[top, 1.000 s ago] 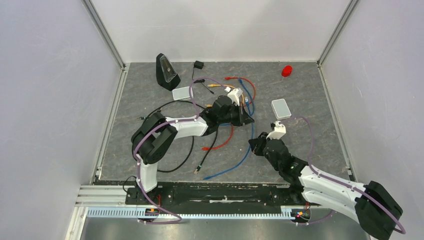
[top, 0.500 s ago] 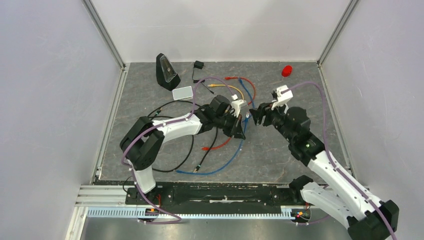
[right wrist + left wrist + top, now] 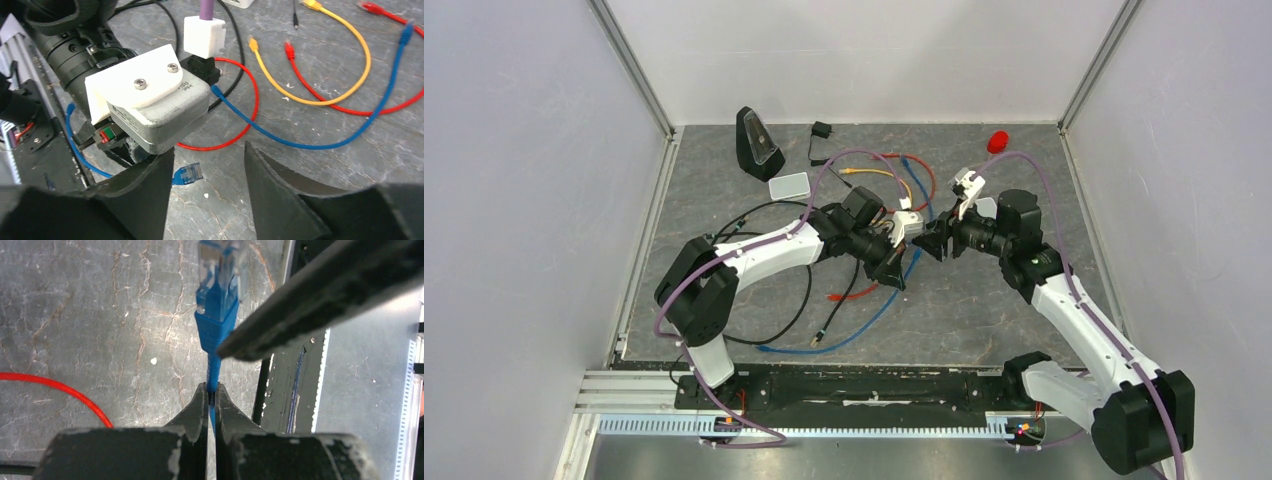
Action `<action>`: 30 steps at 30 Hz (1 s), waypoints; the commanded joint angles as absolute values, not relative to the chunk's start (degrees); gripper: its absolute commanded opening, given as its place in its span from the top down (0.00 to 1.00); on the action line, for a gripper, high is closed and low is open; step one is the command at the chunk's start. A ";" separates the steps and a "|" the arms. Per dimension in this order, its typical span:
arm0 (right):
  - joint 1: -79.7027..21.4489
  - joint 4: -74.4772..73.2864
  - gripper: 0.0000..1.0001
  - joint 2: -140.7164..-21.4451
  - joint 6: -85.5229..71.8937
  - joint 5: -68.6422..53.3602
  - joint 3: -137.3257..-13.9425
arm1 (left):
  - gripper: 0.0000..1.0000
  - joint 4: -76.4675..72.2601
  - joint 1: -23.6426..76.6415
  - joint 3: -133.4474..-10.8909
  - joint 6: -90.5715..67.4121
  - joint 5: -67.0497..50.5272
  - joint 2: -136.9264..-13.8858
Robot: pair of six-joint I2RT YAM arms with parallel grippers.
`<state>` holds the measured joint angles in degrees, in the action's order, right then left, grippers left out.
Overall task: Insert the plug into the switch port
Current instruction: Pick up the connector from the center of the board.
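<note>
The plug (image 3: 217,260) is a clear connector on a blue cable (image 3: 215,320). My left gripper (image 3: 211,390) is shut on that cable just behind the plug's blue boot, above the grey mat. My right gripper (image 3: 209,150) faces it with jaws wide open, and the plug (image 3: 189,174) shows between them beside one finger, untouched. In the top view they meet mid-table, where the right gripper (image 3: 932,243) points left. A flat pale box (image 3: 789,186) lies back left. My right arm mostly covers a second pale patch. No view shows the switch port.
A black wedge-shaped device (image 3: 757,143) stands back left, with a small black adapter (image 3: 821,130) near it. Red (image 3: 300,65), yellow (image 3: 350,40) and black cables loop over the mat behind the grippers. A red round object (image 3: 997,141) sits back right.
My right arm has swung from the near right up to mid-table and opened its jaws. My left gripper has carried the blue cable slightly forward to face it.
</note>
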<state>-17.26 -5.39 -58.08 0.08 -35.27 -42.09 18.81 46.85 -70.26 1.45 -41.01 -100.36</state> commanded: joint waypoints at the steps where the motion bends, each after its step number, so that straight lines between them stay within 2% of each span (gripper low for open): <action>1: -16.35 -1.43 0.49 -59.19 0.09 -42.95 -41.31 | 0.98 20.83 46.84 -72.81 6.88 -45.35 -100.53; 5: -15.83 -0.83 0.65 -59.48 -2.40 -43.92 -40.10 | 0.98 20.92 46.77 -72.69 6.93 -45.10 -100.66; 11: -14.74 1.02 0.99 -59.09 -4.89 -45.03 -38.17 | 0.98 20.12 46.76 -71.65 6.63 -43.74 -99.47; 13: -14.50 3.04 1.00 -58.57 -7.12 -45.18 -36.88 | 0.96 18.94 46.76 -71.26 5.61 -41.54 -99.01; 14: -14.44 3.89 1.00 -58.34 -8.43 -45.05 -36.22 | 0.91 18.11 46.76 -70.94 4.82 -39.85 -98.61; 17: -14.37 6.69 1.00 -57.59 -13.74 -42.14 -34.24 | 0.71 12.80 46.76 -68.92 1.99 -33.36 -96.81; 20: -14.41 7.69 1.00 -57.31 -17.65 -37.83 -32.60 | 0.59 6.14 46.89 -65.92 0.65 -28.80 -94.72; 21: -14.41 7.71 1.00 -57.38 -18.57 -36.13 -32.11 | 0.45 4.12 46.93 -64.96 0.62 -27.83 -93.94; 22: -14.41 7.73 1.00 -57.44 -19.62 -34.59 -31.79 | 0.41 1.66 47.15 -63.46 0.61 -27.08 -93.16; 30: -14.24 10.07 1.00 -55.72 -31.36 -21.90 -27.90 | 0.41 -10.53 53.64 -57.03 8.32 -15.44 -89.35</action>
<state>-14.59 5.50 -58.08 -22.85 -29.93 -29.80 -0.32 49.54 -58.98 3.20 -23.49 -92.03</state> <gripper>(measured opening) 0.034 0.590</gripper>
